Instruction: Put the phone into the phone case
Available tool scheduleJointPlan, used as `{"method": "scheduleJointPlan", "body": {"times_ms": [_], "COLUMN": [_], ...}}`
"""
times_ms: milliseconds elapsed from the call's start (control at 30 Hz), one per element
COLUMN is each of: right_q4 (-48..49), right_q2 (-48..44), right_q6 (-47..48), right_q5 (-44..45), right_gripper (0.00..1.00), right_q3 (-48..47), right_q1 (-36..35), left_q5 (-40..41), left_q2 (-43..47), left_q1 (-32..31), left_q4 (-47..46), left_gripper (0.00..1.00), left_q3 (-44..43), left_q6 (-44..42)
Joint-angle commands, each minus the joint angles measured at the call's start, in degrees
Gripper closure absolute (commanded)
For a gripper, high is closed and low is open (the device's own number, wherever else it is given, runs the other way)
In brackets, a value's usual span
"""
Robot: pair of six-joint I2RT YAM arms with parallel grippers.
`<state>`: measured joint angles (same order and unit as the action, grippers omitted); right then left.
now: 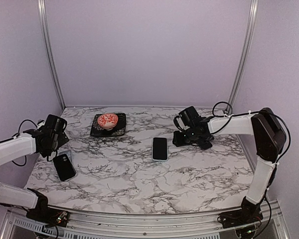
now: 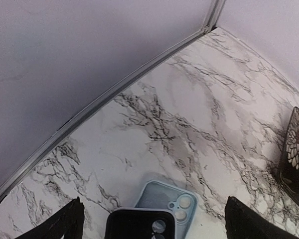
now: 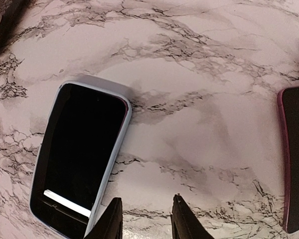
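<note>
One phone lies screen-up in the pale blue case on the table, one corner seemingly proud, so the empty right pincer, slightly apart beside it, may skid it sideways by pressing off-centre; the left pincer gapes wide.

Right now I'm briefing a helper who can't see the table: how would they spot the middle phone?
On the marble table, look right of the black tray holding the red bowl. The phone lies there alone mid-table, dark screen up inside a pale blue rim; the black one at the left edge shows camera holes instead.
</note>
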<state>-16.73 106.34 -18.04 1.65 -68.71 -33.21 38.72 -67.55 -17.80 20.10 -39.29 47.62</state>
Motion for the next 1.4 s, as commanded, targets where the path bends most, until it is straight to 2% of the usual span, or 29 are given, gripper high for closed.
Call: {"method": "scheduleJointPlan", "body": {"times_ms": [0, 67, 133, 267, 500, 700, 833, 1000, 1100, 1267, 1333, 1367], "right_q4": [-1.4, -1.63, -1.44, -1.7, -2.7, -3.66, -3.75, -4.07, -4.36, -4.59, -4.84, -4.97], "right_q2": [-0.92, -0.79, -1.0, -2.0, -4.65, -3.81, -4.01, -4.66, -4.91, -4.84, -4.75, -4.74], "right_q6": [2.95, 3.54, 4.42, 6.27, 8.25, 9.72, 9.95, 10.21, 10.24, 10.24, 10.3, 10.38], "right_q5": [0.4, 0.16, -0.92, -4.33, -4.48, -3.91, -3.41, -2.7, -2.0, -1.91, -1.87, -1.91], "right_gripper": [0.68, 0.68, 0.68, 0.68, 0.68, 0.68, 0.68, 0.67, 0.67, 0.67, 0.67, 0.67], "right_q3": [-1.5, -1.7, -1.61, -1.69, -0.89, -1.1, -1.24, -1.14, -0.98, -1.24, -1.54, -1.67], "right_q1": [-0.27, -0.17, -0.16, -0.19, -0.18, -0.09, -0.04, -0.1, -0.1, -0.09, -0.1, -0.05], "left_q5": [-9.73, -8.6, -11.77, -20.36, -21.93, -21.13, -22.91, -23.31, -24.05, -26.0, -26.4, -26.86], "left_q2": [1.21, 2.2, 2.75, 0.05, -1.0, 4.15, 3.38, 1.19, 2.46, 3.94, 3.17, 2.81], "left_q1": [4.52, 4.91, 7.25, 12.85, 13.14, 13.09, 13.06, 13.06, 13.06, 13.07, 13.06, 13.06], "left_q4": [6.69, 8.79, 9.87, 10.75, 12.36, 12.42, 12.3, 12.16, 11.27, 8.52, 7.81, 7.43], "left_gripper": [0.01, 0.01, 0.01, 0.23, 0.49, 0.57, 0.59, 0.74, 0.75, 0.71, 0.75, 0.8], "left_q3": [0.37, 0.4, 1.09, 2.3, 3.26, 7.05, 7.86, 8.06, 9.17, 11.55, 12.06, 12.16], "left_q6": [0.41, 0.37, 0.42, 0.14, -0.42, 0.24, 1.06, 0.14, -0.06, 0.14, 0.45, 0.46]}}
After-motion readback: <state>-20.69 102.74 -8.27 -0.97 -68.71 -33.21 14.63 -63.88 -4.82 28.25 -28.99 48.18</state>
